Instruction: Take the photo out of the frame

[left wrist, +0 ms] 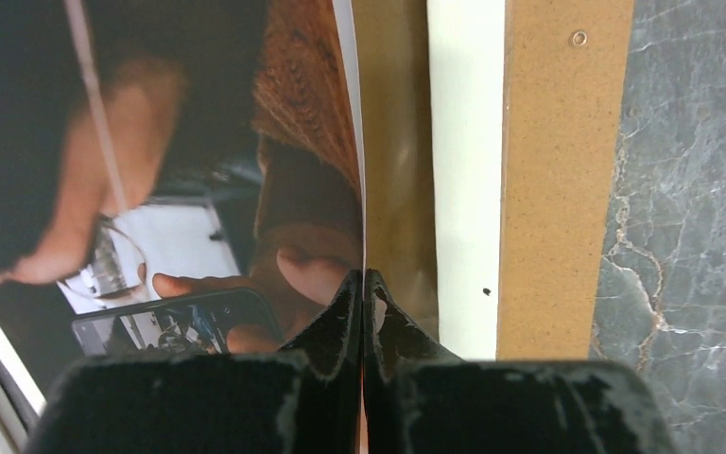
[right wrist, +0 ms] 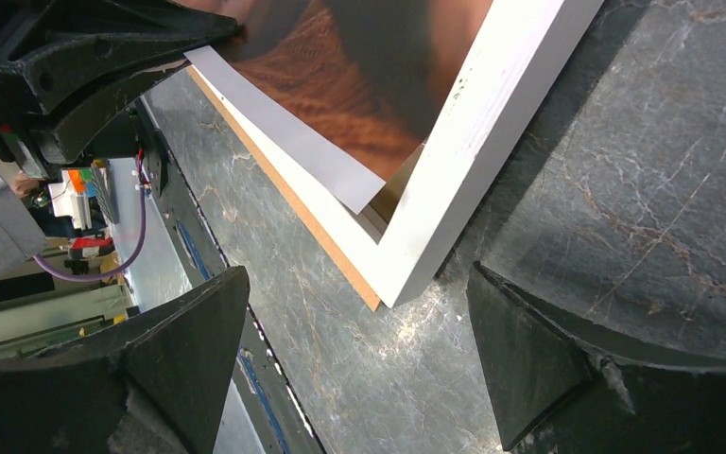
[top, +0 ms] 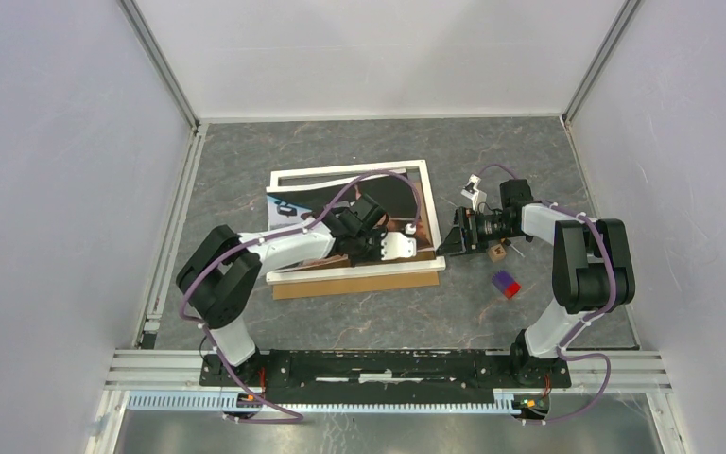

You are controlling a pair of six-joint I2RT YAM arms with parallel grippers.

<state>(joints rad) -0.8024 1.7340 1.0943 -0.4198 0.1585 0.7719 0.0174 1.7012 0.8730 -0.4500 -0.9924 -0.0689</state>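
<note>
The frame (top: 350, 172) lies flat mid-table, with its white border showing. In it lies the photo (top: 397, 194), a dark print of a hand holding a phone (left wrist: 180, 284). My left gripper (left wrist: 364, 284) is shut on the photo's thin near edge, beside the frame's white rail (left wrist: 463, 170). In the top view this gripper (top: 402, 241) is over the frame's near right part. My right gripper (right wrist: 354, 284) is open and empty, low over the table, with the frame's near right corner (right wrist: 435, 236) just ahead of its fingers. The photo's corner (right wrist: 284, 132) is lifted off the frame there.
A brown fibreboard backing panel (top: 359, 284) sticks out under the frame's near side, and shows in the left wrist view (left wrist: 558, 170). A red-and-blue block (top: 505, 283), a small wooden block (top: 497, 252) and a white object (top: 474, 192) lie right of the frame, near my right gripper (top: 451, 236).
</note>
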